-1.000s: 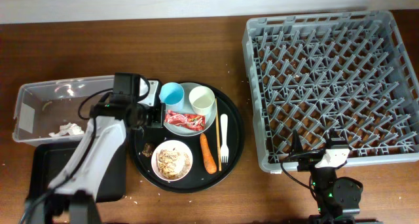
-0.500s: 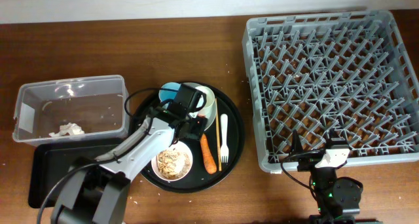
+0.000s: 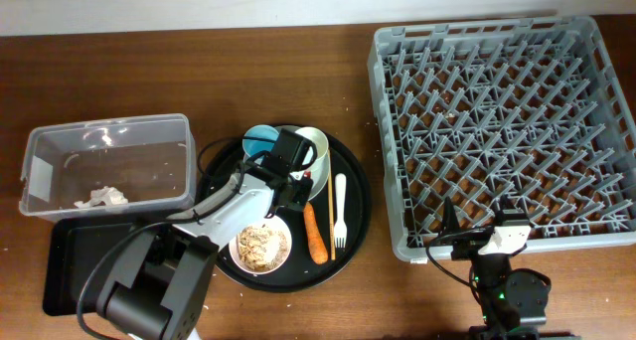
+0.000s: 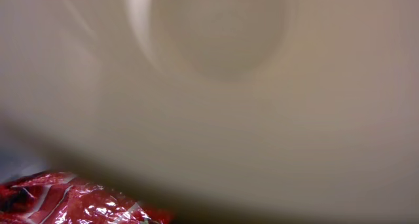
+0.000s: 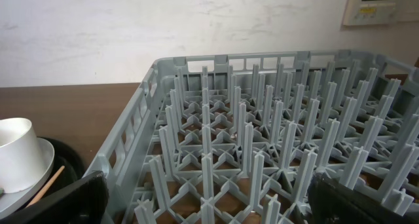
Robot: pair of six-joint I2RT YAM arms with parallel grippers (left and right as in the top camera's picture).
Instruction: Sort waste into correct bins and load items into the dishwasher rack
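My left gripper [image 3: 289, 178] is down over the pale plate on the round black tray, covering the plate and the red snack wrapper from above. The left wrist view is a close blur of pale surface with the red wrapper [image 4: 65, 201] at its lower left; my fingers do not show. Around the gripper are the light blue cup [image 3: 260, 138], cream cup [image 3: 312, 147], white fork [image 3: 340, 215], chopsticks [image 3: 329, 209], carrot [image 3: 316, 235] and the bowl of rice scraps [image 3: 260, 247]. My right gripper [image 3: 495, 243] [image 5: 209, 201] is open and empty at the grey rack's [image 3: 502, 121] front edge.
The clear tub [image 3: 45, 146] at the left holds crumpled tissue [image 3: 103, 195]. The shallow black tray [image 3: 68, 270] lies in front of it, partly under my left arm. The round black tray [image 3: 356, 196] sits between the tub and the rack. The rack [image 5: 275, 152] holds nothing.
My left arm swung right from the clear tub to the round tray and came down over the plate with the red wrapper. The right arm has not moved.
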